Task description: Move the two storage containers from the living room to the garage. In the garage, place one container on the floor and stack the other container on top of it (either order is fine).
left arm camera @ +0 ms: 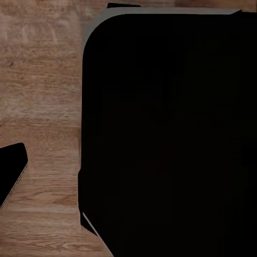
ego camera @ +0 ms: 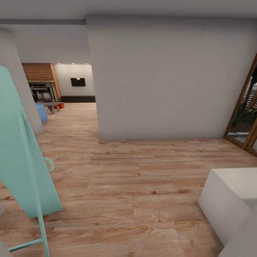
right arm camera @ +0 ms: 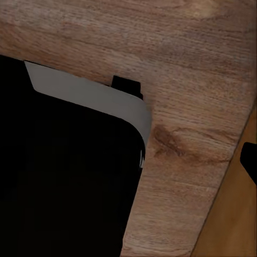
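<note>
**Bins far off down the hall, robot on wood floor with nothing seen in its grip**

One storage container (ego camera: 60, 105) shows as a small red-orange speck at the upper left of the head view, on the floor by a grey table (ego camera: 51, 105) in front of the brick fireplace (ego camera: 40, 84), with a blue sofa corner (ego camera: 41, 112) nearer. It is too small to make out walls or rim, and whether the second bin sits beside it cannot be told.

Judging from the task's wording, such a lidless plastic bin is likely light and fairly stiff, with smooth walls that could slip; the sensible hold is probably over the top rim of opposite walls, one gripper per side, so it stays level.

A white wall (ego camera: 160, 78) fills the centre, a wood-framed glass door (ego camera: 246, 110) stands at the right edge, and a pale teal frame (ego camera: 21, 157) leans at the left. A white block (ego camera: 228, 200) sits at lower right.

Both wrist views look down on wood planks (left arm camera: 37, 80) past a dark body panel (right arm camera: 64, 182). Neither view shows the fingers clearly, so how far either gripper is open, or whether it holds anything, cannot be told.
</note>
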`<state>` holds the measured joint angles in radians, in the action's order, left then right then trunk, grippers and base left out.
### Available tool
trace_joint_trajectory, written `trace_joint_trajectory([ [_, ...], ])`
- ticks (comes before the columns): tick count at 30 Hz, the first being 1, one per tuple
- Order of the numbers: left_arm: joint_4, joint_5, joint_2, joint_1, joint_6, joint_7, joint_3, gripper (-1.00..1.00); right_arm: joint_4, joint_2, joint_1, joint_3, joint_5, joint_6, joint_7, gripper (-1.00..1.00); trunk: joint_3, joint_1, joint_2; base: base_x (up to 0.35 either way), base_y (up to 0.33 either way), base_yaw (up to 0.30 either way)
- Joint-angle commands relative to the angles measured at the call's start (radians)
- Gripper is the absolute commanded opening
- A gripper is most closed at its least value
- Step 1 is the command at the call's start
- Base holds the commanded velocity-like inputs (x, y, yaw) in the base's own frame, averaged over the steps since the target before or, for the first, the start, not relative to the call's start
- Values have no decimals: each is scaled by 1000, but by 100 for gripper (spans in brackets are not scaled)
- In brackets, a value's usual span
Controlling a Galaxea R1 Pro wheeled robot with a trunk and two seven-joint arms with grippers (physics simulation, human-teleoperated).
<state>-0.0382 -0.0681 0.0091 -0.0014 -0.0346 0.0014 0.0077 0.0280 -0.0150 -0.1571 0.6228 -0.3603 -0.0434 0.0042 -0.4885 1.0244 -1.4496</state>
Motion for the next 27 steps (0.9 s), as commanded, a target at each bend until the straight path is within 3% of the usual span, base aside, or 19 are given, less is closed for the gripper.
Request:
trace_joint_trajectory([
  [1,0,-7,0,0,-2,0,0,100,3,1,-1,8,-9,-4,0,100,-1,1,0,325,0,0],
  [27,0,-7,0,0,-3,0,0,100,3,1,-1,7,-12,-1,2,100,-1,1,0,325,0,0],
])
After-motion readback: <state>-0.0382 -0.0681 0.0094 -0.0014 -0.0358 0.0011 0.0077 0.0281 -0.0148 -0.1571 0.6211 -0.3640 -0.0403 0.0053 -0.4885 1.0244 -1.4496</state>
